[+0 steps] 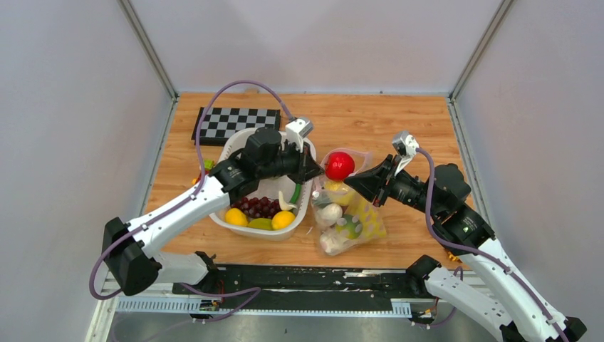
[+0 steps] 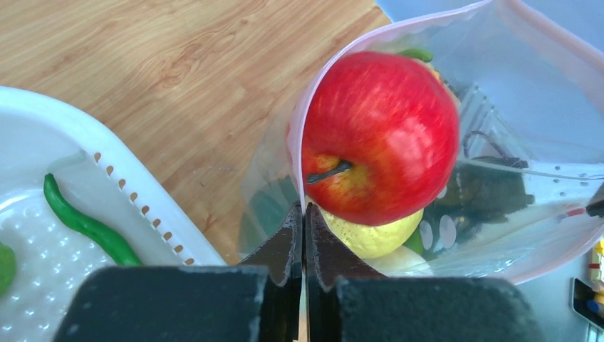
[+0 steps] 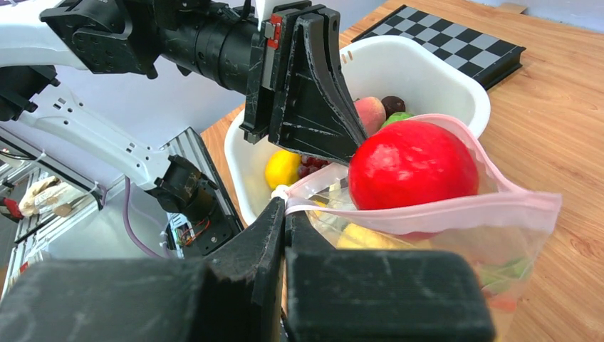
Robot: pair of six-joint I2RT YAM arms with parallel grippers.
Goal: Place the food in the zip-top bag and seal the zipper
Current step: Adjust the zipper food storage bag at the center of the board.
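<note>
white basket (image 2: 71, 121): food (image 1: 283, 219) seen inside. zip-top bag (image 1: 356, 228), just beside it, is held open, one rim pinched by the right gripper (image 3: 285, 206), the opposite apparently by the left gripper (image 2: 305, 214). red apple (image 1: 340, 166) is lodged in the mouth. risk: zipper (image 3: 463, 206) blocked by the apple; bag toppled if tugged.

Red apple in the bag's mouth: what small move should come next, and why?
Probably draw the left gripper slightly toward the basket, widening the mouth. The red apple sits high in the zip-top bag, resting on a yellow fruit, not yet below the zipper. Both jaws are shut, seemingly pinching opposite rims, the right gripper holding firm.
</note>
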